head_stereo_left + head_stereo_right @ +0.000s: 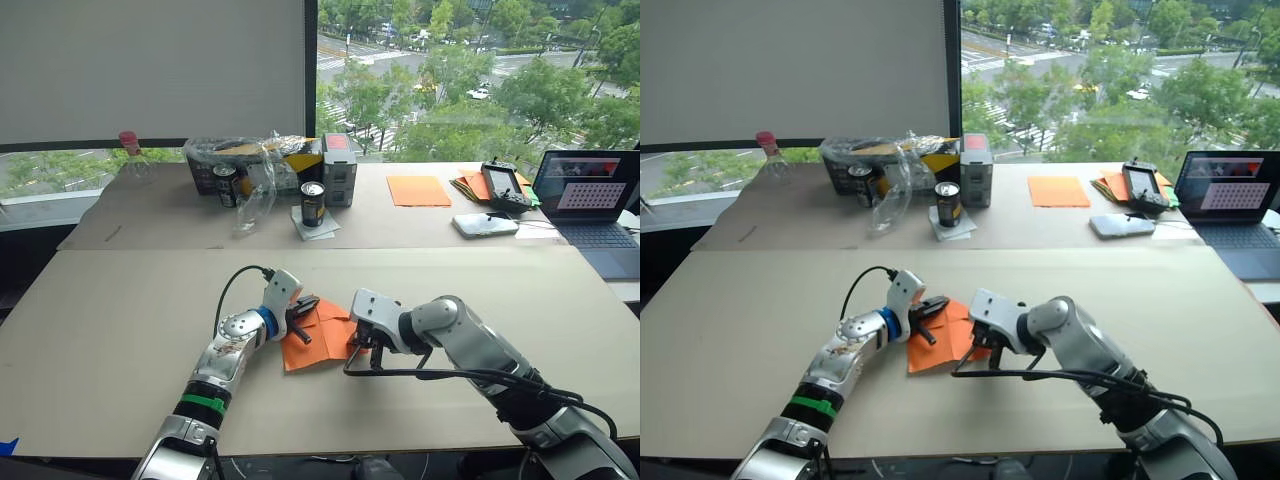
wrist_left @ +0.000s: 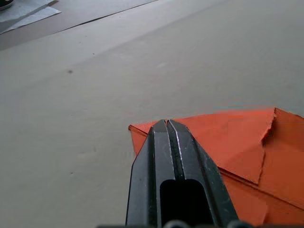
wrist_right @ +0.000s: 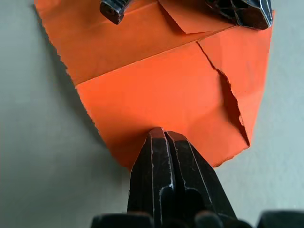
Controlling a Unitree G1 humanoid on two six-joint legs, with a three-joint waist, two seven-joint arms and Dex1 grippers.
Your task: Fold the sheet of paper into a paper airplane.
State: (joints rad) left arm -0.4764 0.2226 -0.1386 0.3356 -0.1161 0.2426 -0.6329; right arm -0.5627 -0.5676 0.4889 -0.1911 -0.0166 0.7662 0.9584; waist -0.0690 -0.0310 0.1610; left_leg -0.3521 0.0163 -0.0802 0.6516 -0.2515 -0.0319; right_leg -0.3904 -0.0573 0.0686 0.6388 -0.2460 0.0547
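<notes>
The sheet of paper [image 1: 318,338], bright orange and partly folded with overlapping flaps, lies flat on the tabletop [image 1: 120,330] between the two arms. The left hand [image 1: 303,306] rests on the sheet's edge at nine o'clock, its fingers [image 2: 173,161] pressed together. The right hand [image 3: 164,137] meets the opposite edge at three o'clock, its fingers likewise closed, tips touching the paper. At twelve o'clock, well apart at the far side, stand a drink can [image 1: 313,203] and a smooth orange sheet [image 1: 418,190]; a laptop [image 1: 592,200] sits toward two o'clock.
</notes>
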